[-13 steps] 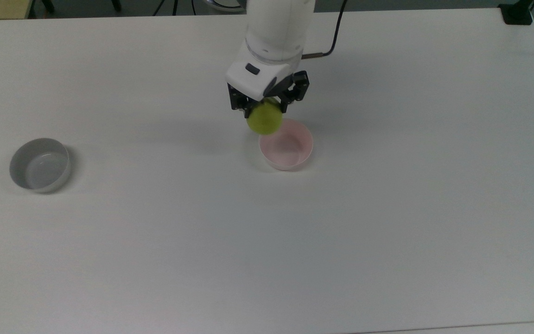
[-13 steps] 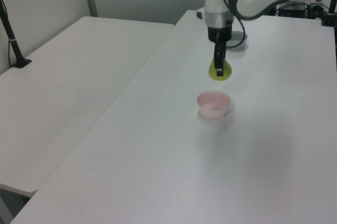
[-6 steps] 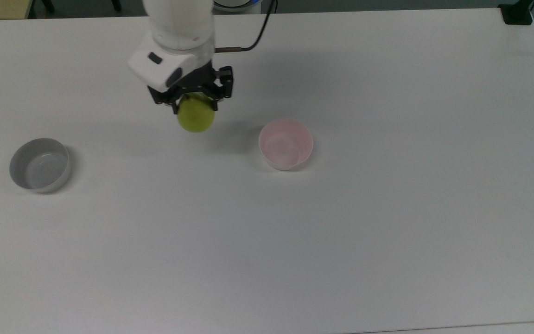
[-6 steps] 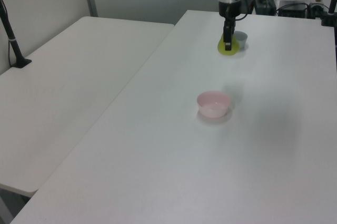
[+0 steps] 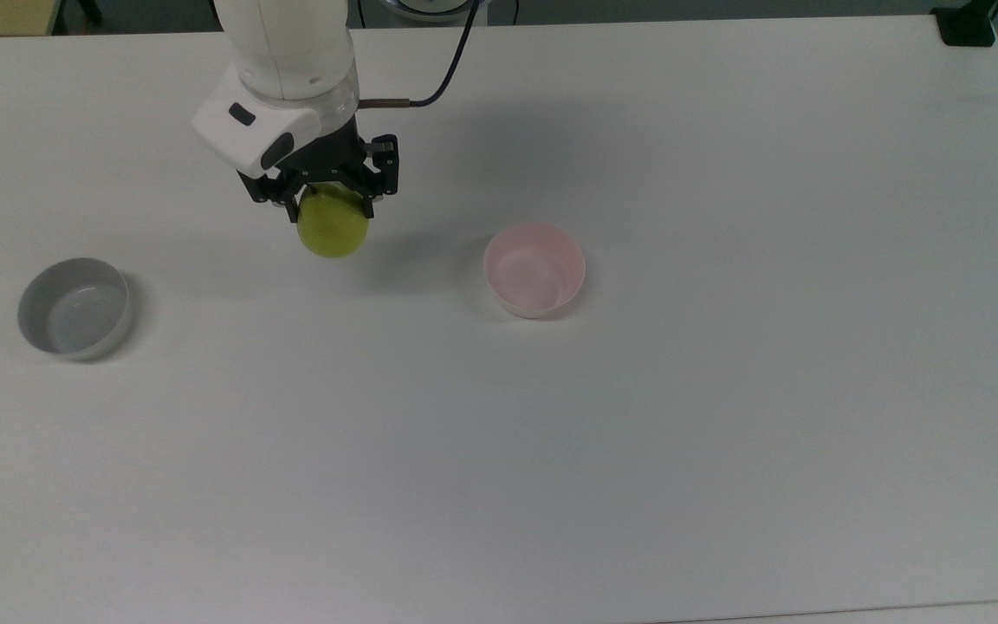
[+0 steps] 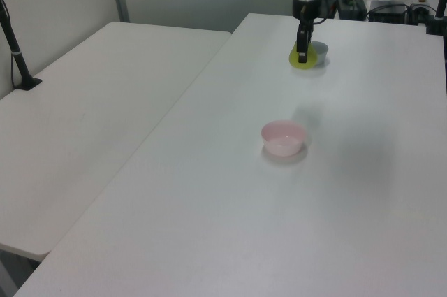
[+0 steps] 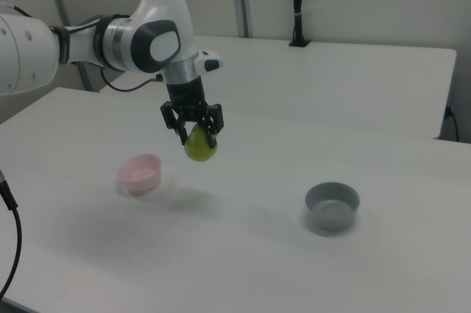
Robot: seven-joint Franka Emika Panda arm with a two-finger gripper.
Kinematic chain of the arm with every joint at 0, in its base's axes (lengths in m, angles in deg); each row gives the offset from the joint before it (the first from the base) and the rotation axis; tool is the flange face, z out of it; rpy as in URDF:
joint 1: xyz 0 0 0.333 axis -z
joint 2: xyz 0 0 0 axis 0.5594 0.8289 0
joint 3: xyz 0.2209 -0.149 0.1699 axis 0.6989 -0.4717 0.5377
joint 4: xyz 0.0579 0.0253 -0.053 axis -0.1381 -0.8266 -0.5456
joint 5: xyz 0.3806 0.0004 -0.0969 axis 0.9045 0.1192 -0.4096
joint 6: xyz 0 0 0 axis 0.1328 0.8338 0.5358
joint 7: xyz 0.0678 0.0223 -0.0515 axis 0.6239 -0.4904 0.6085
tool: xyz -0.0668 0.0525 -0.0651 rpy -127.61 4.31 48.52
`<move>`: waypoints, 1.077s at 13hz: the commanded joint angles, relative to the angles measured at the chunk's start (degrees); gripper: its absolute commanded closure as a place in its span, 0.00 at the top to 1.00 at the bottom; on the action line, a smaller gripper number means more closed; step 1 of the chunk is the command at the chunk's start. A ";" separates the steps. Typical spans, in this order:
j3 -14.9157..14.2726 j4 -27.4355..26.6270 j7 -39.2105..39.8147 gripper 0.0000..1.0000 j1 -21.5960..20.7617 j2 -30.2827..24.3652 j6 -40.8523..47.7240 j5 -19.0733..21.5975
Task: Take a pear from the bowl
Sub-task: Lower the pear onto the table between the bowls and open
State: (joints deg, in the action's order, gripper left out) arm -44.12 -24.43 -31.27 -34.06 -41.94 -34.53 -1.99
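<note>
The yellow-green pear hangs in the air, clamped at its top by my gripper, which is shut on it. The pale pink bowl stands empty on the white table. In the top view the pear is well to the left of the pink bowl and a little farther back. In the right view the pear floats above the table between the pink bowl and the grey one.
A grey-white bowl stands empty near the top view's left edge. A second white table adjoins on the left view's left. A black post stands behind in the right view.
The arm has carried the pear from above the pink bowl's rim toward the top view's left, away from the bowl; the last half second added a smaller shift the same way.
</note>
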 commanded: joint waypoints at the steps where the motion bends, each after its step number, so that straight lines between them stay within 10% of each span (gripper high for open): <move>1: -0.16 -1.93 1.04 0.58 -0.04 1.07 -3.54 1.00; 14: -0.16 -2.29 0.42 0.67 -0.13 10.91 -13.57 0.38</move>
State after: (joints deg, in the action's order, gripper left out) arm -44.12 -26.31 -31.28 -34.06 -30.93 -46.71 -1.99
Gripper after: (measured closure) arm 0.260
